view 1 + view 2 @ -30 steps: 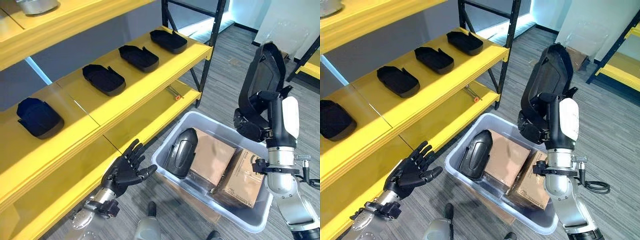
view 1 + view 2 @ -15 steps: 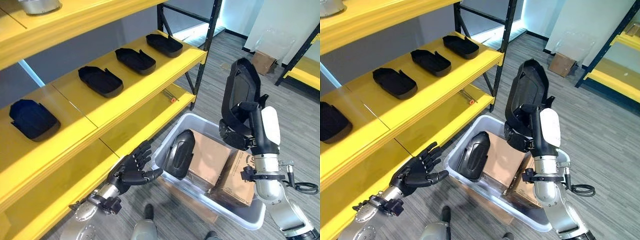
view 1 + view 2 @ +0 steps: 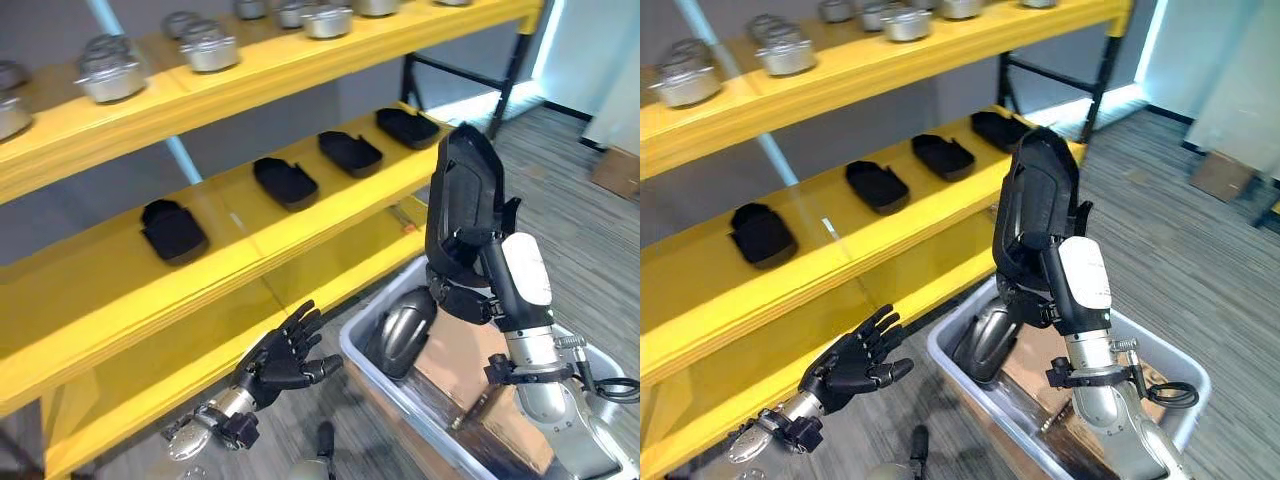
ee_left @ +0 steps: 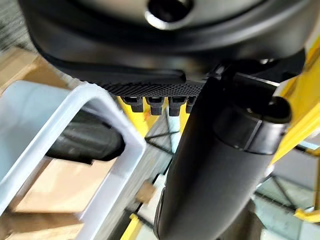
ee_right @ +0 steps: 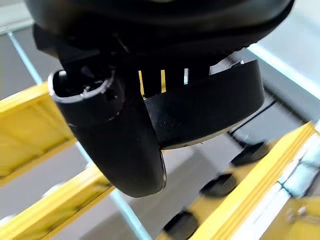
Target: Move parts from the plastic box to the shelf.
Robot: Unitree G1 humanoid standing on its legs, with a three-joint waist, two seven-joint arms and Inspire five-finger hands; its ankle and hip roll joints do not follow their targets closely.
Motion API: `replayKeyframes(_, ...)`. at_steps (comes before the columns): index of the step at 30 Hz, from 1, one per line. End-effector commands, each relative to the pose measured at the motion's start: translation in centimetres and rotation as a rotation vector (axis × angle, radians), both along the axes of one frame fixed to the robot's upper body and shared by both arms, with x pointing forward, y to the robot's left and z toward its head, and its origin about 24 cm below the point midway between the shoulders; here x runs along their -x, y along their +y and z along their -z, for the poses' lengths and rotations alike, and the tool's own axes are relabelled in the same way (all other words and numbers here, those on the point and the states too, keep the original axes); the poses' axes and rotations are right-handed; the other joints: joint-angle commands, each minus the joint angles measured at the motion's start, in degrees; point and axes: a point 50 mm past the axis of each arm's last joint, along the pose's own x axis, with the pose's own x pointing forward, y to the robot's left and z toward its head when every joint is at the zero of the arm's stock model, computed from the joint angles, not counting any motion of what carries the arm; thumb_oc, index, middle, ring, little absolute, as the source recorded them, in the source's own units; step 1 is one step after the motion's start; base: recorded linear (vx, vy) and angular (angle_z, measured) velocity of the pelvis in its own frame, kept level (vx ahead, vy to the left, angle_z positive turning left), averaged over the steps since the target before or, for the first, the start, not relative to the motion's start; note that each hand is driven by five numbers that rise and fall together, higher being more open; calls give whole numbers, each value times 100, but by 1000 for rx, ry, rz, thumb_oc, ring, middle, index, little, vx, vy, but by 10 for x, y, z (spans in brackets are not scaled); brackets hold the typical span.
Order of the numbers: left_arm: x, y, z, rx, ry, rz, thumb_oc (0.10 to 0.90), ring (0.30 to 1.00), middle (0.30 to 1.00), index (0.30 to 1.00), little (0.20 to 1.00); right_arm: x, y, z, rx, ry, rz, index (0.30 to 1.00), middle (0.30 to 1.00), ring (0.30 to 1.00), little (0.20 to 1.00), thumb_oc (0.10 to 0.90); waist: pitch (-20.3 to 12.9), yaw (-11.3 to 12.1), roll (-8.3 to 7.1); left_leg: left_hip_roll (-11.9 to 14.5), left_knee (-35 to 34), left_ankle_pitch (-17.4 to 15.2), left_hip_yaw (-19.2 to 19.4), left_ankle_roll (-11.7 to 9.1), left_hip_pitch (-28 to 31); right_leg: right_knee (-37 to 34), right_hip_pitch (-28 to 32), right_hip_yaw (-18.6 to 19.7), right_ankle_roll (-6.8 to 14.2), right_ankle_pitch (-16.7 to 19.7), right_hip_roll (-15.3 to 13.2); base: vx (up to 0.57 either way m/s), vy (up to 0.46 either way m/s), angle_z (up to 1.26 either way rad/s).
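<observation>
Starting on the left, the yellow shelf (image 3: 300,225) has a row of black parts (image 3: 173,228) already sitting on its middle level, with metal pots (image 3: 112,72) lined up on the level above. Below that, the left hand (image 3: 283,358) hangs in the air near the shelf's lower edge, fingers spread and relaxed, holding nothing. Next over is the plastic box (image 3: 1168,362) on top of a cardboard box, with another dark part (image 3: 402,330) leaning upright against its near wall and cardboard boxes (image 3: 462,352) packed behind it. Over the box, the right hand (image 3: 1032,288) is clamped around the bottom end of a tall black part (image 3: 1038,200), which it holds up on end (the wrist view shows the thumb curled over the part's edge). So one part is in the air, roughly level with the middle shelf but not over it yet. What worries me: the hand only has the bottom end, so the long part could pivot or slip if the arm swings fast. The top could also clip the shelf edge, or land on the parts already there.
</observation>
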Motion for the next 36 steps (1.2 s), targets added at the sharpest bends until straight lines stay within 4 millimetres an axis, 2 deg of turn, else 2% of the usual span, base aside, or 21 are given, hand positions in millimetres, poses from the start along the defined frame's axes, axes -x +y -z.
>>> replayKeyframes(1, -20, 13, -48, -47, -242, 17, 900, 1000, 1000, 1000, 1000, -2, 11, -60, -22, -357, -90, 300, 300, 300, 300, 400, -85, -79, -711, 390, 822, -1452, 1289, -449, 762, -375, -304, -300, -29, 694, -92, -210, 169, 102)
replayKeyframes(2, -21, 14, -49, -49, -246, 7, 900, 1000, 1000, 1000, 1000, -2, 12, -61, -19, -361, -92, 300, 300, 300, 300, 400, -74, -89, -725, 466, 893, -1475, 1356, -458, 780, -342, -315, -354, -40, 687, -130, -124, 179, 76)
replayKeyframes(4, -25, 12, -53, -38, -259, -10, 900, 1000, 1000, 1000, 1000, -7, 13, -68, 2, -374, -87, 300, 300, 300, 300, 400, -59, -136, -811, 931, 1357, -1679, 1615, -564, 923, -88, -379, -521, -68, 562, -349, -140, 236, 47)
replayKeyframes(5, -25, 12, -53, -38, -259, -11, 900, 1000, 1000, 1000, 1000, -7, 13, -68, 2, -374, -87, 300, 300, 300, 300, 400, -56, -140, -809, 936, 1372, -1687, 1611, -566, 914, -78, -384, -522, -69, 556, -349, -200, 317, 45)
replayKeyframes(6, -27, 9, -55, -29, -271, -16, 900, 1000, 1000, 1000, 1000, -10, 13, -73, 18, -383, -89, 300, 300, 300, 300, 400, -56, -153, -857, 1270, 1639, -1593, 1741, -585, 973, 94, -493, -590, -111, 525, -480, -164, 295, 74)
replayKeyframes(8, -28, 9, -56, -21, -281, -26, 900, 1000, 1000, 1000, 1000, -11, 14, -78, 27, -390, -96, 300, 300, 300, 300, 400, -41, -172, -855, 1524, 1886, -1507, 1703, -628, 941, 365, -644, -616, -153, 387, -572, -147, 312, 62)
replayKeyframes(10, -28, 9, -56, -25, -288, -36, 900, 1000, 1000, 1000, 1000, -11, 14, -81, 36, -395, -106, 300, 300, 300, 300, 400, -48, -198, -845, 1911, 2027, -1213, 1648, -747, 998, 753, -841, -652, -212, 205, -723, -127, 394, 27)
replayKeyframes(12, -28, 9, -52, -11, -286, -55, 900, 1000, 1000, 1000, 1000, -10, 11, -82, 48, -383, -101, 300, 300, 300, 300, 400, -41, -271, -763, 2453, 2061, -694, 1743, -998, 1119, 1382, -1154, -752, -288, -56, -1012, -233, 726, 42)
replayKeyframes(14, -27, 11, -51, -16, -286, -66, 900, 1000, 1000, 1000, 1000, -10, 9, -82, 41, -377, -109, 300, 300, 300, 300, 400, -53, -325, -670, 2501, 1915, -711, 1938, -1058, 1254, 1766, -1315, -926, -288, -164, -1217, -151, 535, 60)
replayKeyframes(15, -25, 11, -48, -30, -280, -54, 900, 1000, 1000, 1000, 1000, -10, 6, -80, 40, -365, -96, 300, 300, 300, 300, 400, -53, -310, -634, 2582, 1839, -544, 2037, -1144, 1271, 1919, -1333, -984, -280, -229, -1332, -76, 505, 62)
replayKeyframes(19, -24, 11, -45, -93, -291, -19, 900, 1000, 1000, 1000, 1000, -13, 0, -74, 17, -331, -60, 300, 300, 300, 300, 400, 40, -159, -505, 2132, 1846, -1006, 1952, -964, 1103, 2092, -1217, -1113, -95, -264, -1560, -59, 598, 83)
replayKeyframes(20, -22, 16, -43, -92, -285, -28, 900, 1000, 1000, 1000, 1000, -15, 0, -69, 5, -305, -45, 300, 300, 300, 300, 400, 68, -42, -495, 1731, 1918, -1428, 1806, -802, 1072, 1907, -1129, -1114, 110, 3, -1727, -15, 670, 64)
replayKeyframes(22, -21, 19, -44, -95, -295, -17, 900, 1000, 1000, 1000, 1000, -18, 1, -66, 3, -303, -32, 300, 300, 300, 300, 400, 78, 77, -511, 1373, 1935, -1862, 1667, -660, 1037, 1606, -973, -1138, 250, 336, -1887, -30, 603, 55)
replayKeyframes(25, -20, 20, -45, -109, -312, 23, 900, 1000, 1000, 1000, 1000, -20, 3, -60, 6, -295, 6, 300, 300, 300, 300, 400, 135, 255, -558, 657, 1856, -2096, 1465, -314, 992, 1085, -882, -1087, 445, 1550, -2372, -36, 563, 50)
replayKeyframes(26, -20, 20, -46, -107, -313, 27, 900, 1000, 1000, 1000, 1000, -20, 4, -59, 4, -294, 7, 300, 300, 300, 300, 400, 146, 273, -570, 589, 1853, -2129, 1453, -275, 996, 1048, -896, -1061, 463, 1669, -2441, -26, 485, 62)
replayKeyframes(27, -19, 18, -46, -102, -322, 37, 900, 1000, 1000, 1000, 1000, -18, 7, -59, 5, -297, 8, 300, 300, 300, 300, 400, 183, 343, -592, 472, 1831, -2236, 1526, -197, 1052, 979, -1021, -1133, 521, 2133, -2709, -39, 502, 56)
replayKeyframes(28, -17, 18, -46, -108, -332, 43, 900, 1000, 1000, 1000, 1000, -18, 10, -60, -2, -296, -1, 300, 300, 300, 300, 400, 212, 433, -577, 461, 1717, -2352, 1601, -199, 1190, 986, -1194, -1228, 638, 2204, -2793, -77, 484, 15)
replayKeyframes(30, -17, 17, -47, -112, -341, 40, 900, 1000, 1000, 1000, 1000, -19, 12, -61, -9, -295, -18, 300, 300, 300, 300, 400, 242, 489, -593, 487, 1703, -2381, 1760, -214, 1224, 825, -1204, -1480, 653, 2150, -2712, -104, 289, -41)
replayKeyframes(31, -24, 17, -49, -111, -351, 10, 900, 1000, 1000, 1000, 1000, -17, 21, -64, -5, -302, -85, 300, 300, 300, 300, 400, 288, 481, -671, 362, 1597, -2366, 1863, -173, 1219, 518, -1143, -1717, 662, 2171, -2259, -113, 233, -41)
replayKeyframes(33, -26, 17, -51, -98, -349, -13, 900, 1000, 1000, 1000, 1000, -15, 24, -62, 15, -305, -115, 300, 300, 300, 300, 400, 303, 379, -732, 192, 1491, -2378, 1727, -111, 1204, 472, -1179, -1411, 682, 2140, -1937, -63, 207, -7)
replayKeyframes(36, -26, 15, -56, -72, -363, -1, 900, 1000, 1000, 1000, 1000, -11, 22, -60, 28, -306, -142, 300, 300, 300, 300, 400, 219, 138, -778, 41, 1127, -2157, 1516, 22, 1110, 531, -1365, -523, 573, 1930, -1484, -99, 126, 23)
